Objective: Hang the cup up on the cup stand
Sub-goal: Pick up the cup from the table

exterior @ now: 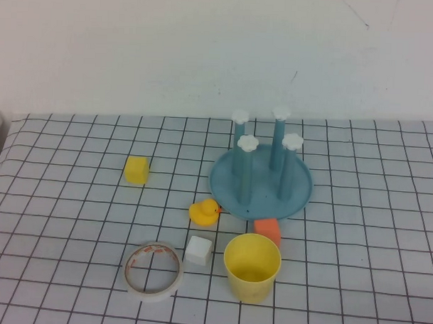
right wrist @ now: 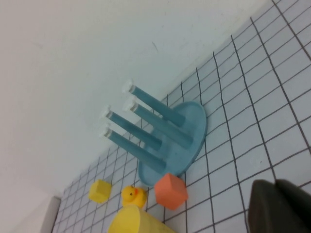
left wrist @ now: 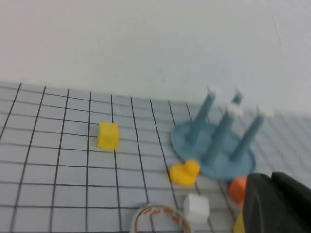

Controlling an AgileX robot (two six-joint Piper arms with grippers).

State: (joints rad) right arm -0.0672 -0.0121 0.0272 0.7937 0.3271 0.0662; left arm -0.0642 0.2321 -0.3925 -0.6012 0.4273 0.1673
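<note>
The yellow cup (exterior: 252, 267) stands upright, mouth up, on the checked table near the front, just in front of the cup stand. The stand's teal base (exterior: 298, 193) carries four blue posts with white flower caps (exterior: 248, 142). Neither gripper shows in the high view. My left gripper (left wrist: 272, 183) is shut and empty, raised to the left of the cup, whose edge (left wrist: 239, 225) shows beside it. My right gripper (right wrist: 275, 188) is shut and empty, above the table right of the cup (right wrist: 136, 221). The stand shows in both wrist views (left wrist: 190, 140) (right wrist: 195, 127).
An orange cube (exterior: 268, 228) lies between cup and stand. A white cube (exterior: 198, 250) and a tape roll (exterior: 153, 271) lie left of the cup. A yellow duck (exterior: 204, 213) sits by the stand's left rim. A small yellow cube (exterior: 136, 170) lies further left.
</note>
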